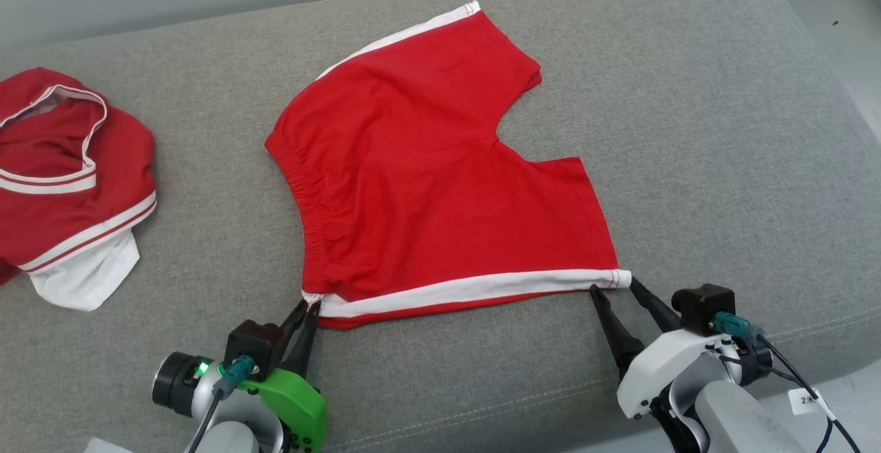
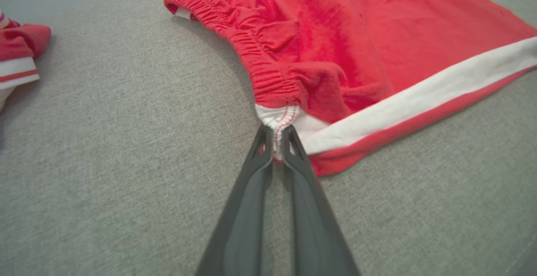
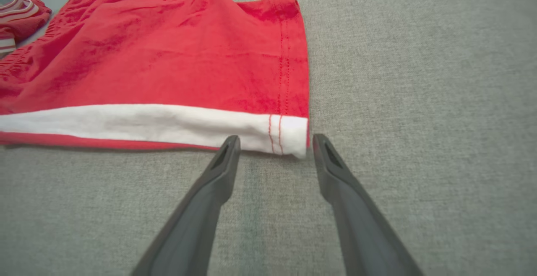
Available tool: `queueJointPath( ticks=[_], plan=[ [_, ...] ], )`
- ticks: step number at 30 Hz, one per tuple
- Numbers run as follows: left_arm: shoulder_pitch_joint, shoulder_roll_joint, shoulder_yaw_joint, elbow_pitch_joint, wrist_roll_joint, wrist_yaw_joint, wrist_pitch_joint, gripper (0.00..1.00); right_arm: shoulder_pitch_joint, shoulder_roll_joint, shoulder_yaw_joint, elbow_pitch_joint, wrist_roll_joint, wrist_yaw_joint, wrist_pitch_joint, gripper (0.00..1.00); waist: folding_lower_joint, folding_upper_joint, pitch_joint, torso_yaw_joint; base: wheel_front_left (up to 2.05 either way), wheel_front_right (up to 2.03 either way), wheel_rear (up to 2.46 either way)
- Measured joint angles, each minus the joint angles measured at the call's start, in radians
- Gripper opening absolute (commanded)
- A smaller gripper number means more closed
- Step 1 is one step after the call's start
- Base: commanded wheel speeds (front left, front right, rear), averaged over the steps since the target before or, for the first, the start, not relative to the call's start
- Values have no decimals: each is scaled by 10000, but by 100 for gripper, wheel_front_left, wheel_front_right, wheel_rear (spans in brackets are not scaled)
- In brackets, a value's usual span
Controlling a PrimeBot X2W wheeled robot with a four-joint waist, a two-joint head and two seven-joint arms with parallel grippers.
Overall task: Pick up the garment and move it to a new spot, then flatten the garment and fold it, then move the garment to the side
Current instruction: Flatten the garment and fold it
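The garment [image 1: 427,184] is a pair of red shorts with white side stripes, spread flat on the grey cushion [image 1: 688,129]. My left gripper [image 1: 308,306] is shut on the white near-left corner by the waistband; the left wrist view shows the cloth [image 2: 377,37] pinched between the fingertips of that gripper [image 2: 275,135]. My right gripper [image 1: 614,288] stands open at the near-right hem corner. In the right wrist view the white corner of the garment [image 3: 289,135] lies between the spread fingertips of the right gripper [image 3: 275,141], with neither pressing on it.
A second red and white garment [image 1: 65,184] lies crumpled at the cushion's left end. The cushion's front edge runs nearer to me than the fingertips of both grippers, and pale floor [image 1: 826,26] shows past its right end.
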Motion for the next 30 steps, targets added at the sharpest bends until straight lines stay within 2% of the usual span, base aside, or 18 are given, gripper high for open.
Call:
queueJointPath(
  ticks=[5,6,11,14,16,19,21,30],
  plan=[
    [0,-15,-2,-29,0,0,0,0,-133,59,293,293,224,0,0,70,0,0,-52,66,0,0,0],
    [0,-21,-6,-52,0,0,0,0,-244,73,422,374,259,0,0,56,0,0,-69,70,0,0,0],
    [1,-29,-6,-84,0,0,0,0,-430,71,663,581,393,0,-2,44,0,0,-123,63,0,0,0],
    [3,-35,-6,-84,0,0,0,0,-483,73,773,711,451,0,-4,30,0,0,-156,52,0,0,0],
    [7,-44,-4,-96,-2,0,0,0,-516,71,784,734,504,0,-10,27,0,0,-177,47,0,0,0],
    [18,-107,123,-249,-205,0,0,0,-666,61,731,686,594,0,-10,13,0,0,-211,38,0,0,0],
    [22,-163,288,-395,-412,0,0,0,-788,35,564,464,623,0,-10,0,0,0,-231,28,0,0,0],
    [88,-211,660,-1164,-880,-2,-2,0,-1198,-407,56,-903,639,2,-42,0,0,0,-330,-43,0,0,0]
  ],
)
